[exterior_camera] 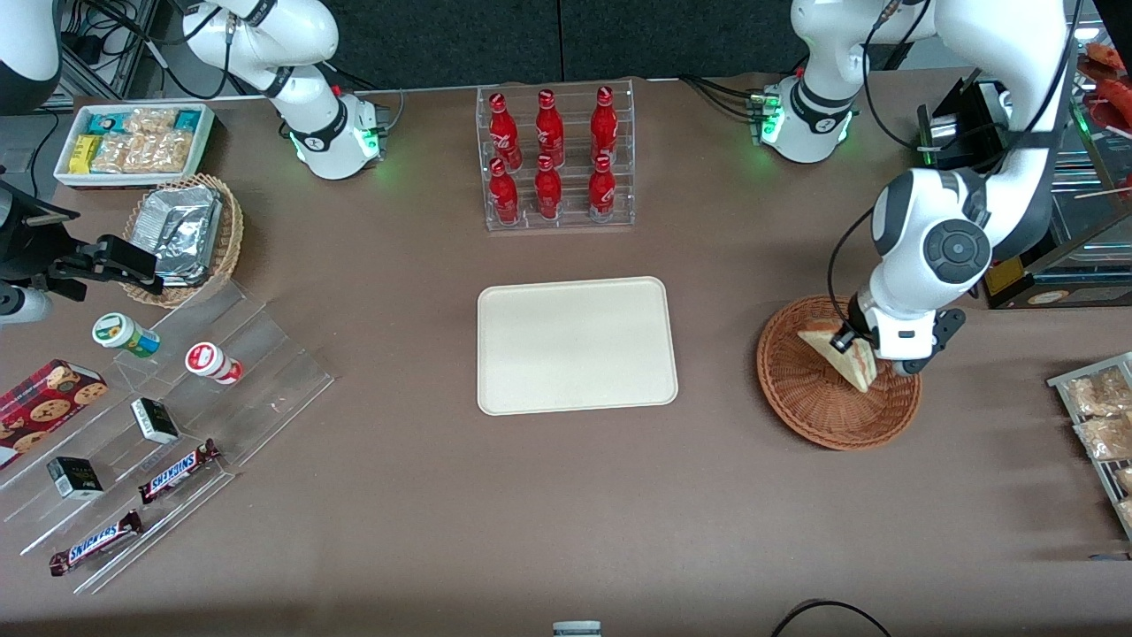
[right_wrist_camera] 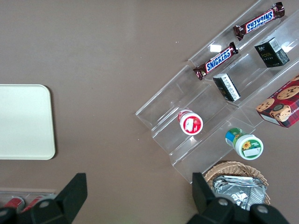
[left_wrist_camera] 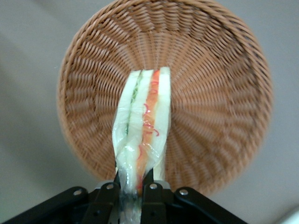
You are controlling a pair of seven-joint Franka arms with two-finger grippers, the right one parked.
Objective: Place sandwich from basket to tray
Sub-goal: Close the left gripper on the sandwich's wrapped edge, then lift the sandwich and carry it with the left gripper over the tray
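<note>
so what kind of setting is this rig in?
Likely a mock snack-shop counter in a lab: bottle rack, stepped candy display, tray. The hand holds a sandwich over a basket.

Left arm bent over, wrist pointing down, hand (exterior_camera: 856, 347) low above the basket (exterior_camera: 822, 402), fingers (left_wrist_camera: 152, 191) pinched on the sandwich (exterior_camera: 845, 354)

Claw (exterior_camera: 862, 354) over basket (exterior_camera: 814, 407), gripping sandwich (exterior_camera: 845, 354); bare table (exterior_camera: 716, 354) between it and tray (exterior_camera: 577, 345).
</note>
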